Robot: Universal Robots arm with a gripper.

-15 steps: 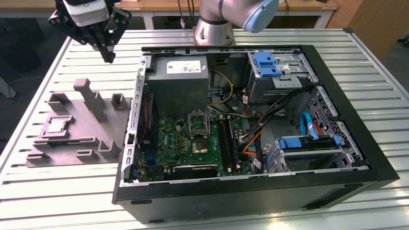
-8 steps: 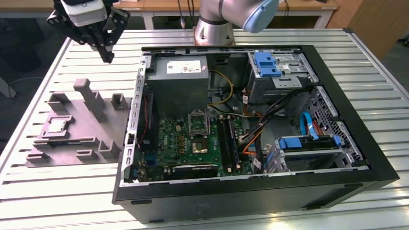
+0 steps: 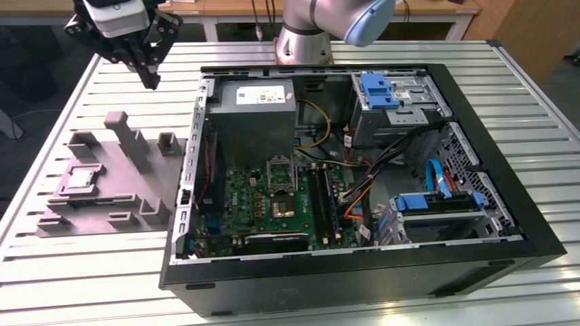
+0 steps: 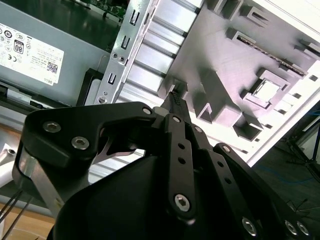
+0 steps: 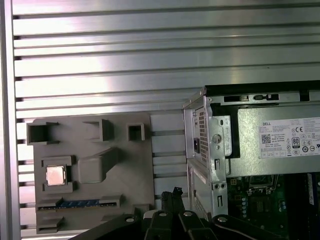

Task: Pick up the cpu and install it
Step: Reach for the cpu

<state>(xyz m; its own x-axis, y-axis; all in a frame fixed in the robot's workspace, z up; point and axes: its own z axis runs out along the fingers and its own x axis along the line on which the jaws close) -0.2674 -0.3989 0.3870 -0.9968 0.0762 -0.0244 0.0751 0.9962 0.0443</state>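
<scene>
Shiny metal cpu [image 5: 55,175] rests in matt plastic holder [image 5: 135,165].

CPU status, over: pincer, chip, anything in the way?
Pincer shut, empty, raised beside the computer case. CPU seated in grey holder, untouched. Nothing lying over it.

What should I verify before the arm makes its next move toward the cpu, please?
1. The cpu lies flat in its pocket on the grey fixture tray: ok.
2. The gripper carries nothing: ok.
3. Jaws open for a grasp: not ok, they stand shut.
4. Gripper lined up over the cpu: not ok, it hangs off to one side, toward the computer case.
5. The motherboard socket is open and empty: ok.
</scene>
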